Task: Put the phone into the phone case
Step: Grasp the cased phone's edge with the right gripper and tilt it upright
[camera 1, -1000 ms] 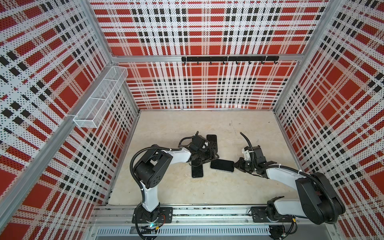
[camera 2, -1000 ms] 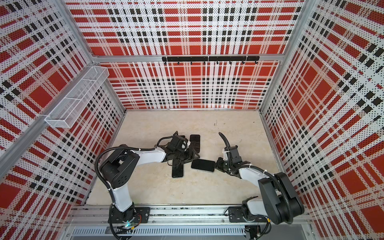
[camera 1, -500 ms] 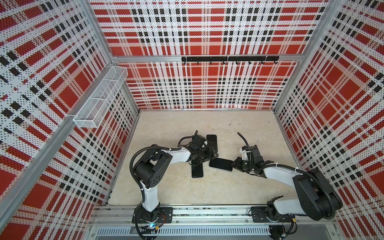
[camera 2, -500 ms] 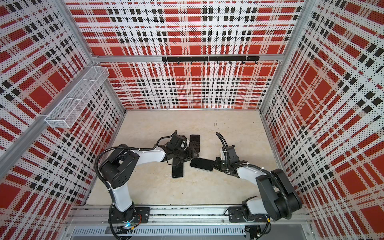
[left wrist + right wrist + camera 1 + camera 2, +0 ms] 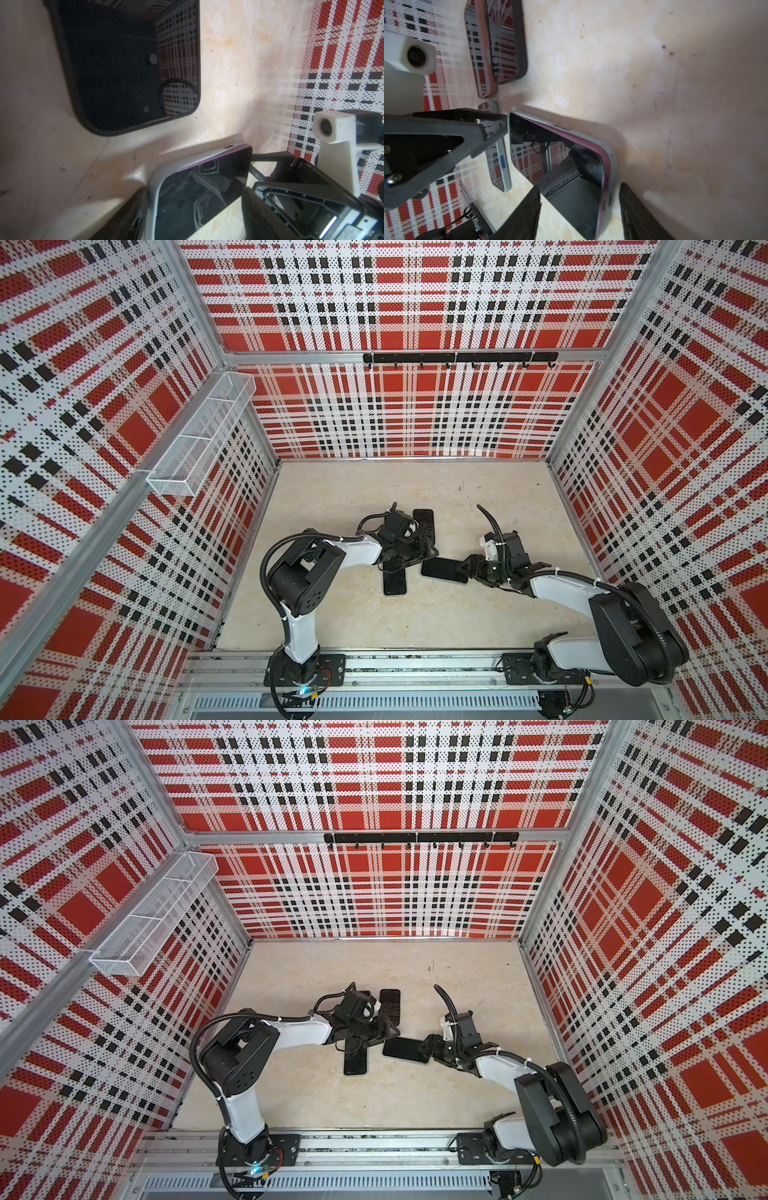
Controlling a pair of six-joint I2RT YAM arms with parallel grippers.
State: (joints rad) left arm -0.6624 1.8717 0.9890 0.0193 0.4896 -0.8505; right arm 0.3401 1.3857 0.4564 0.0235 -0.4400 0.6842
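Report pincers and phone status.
Right pincer open, astride one end of phone. Left pincer open at far end. Phone flat, screen up, grey case around it. Near slab, far slab close by.

White mesh basket (image 5: 203, 435) fixed on left wall, divided in compartments; black hook rail (image 5: 457, 357) on back wall; red plaid walls (image 5: 415, 414); beige floor (image 5: 374, 489).

On the surface (image 5: 457, 626), the middle phone (image 5: 442, 570) lies just right of the front phone (image 5: 394, 585), the rear phone (image 5: 424, 517) behind both, with the wire basket (image 5: 199, 439) on the left wall (image 5: 83, 406) and the hook rail (image 5: 459, 358) on the back wall (image 5: 415, 418).
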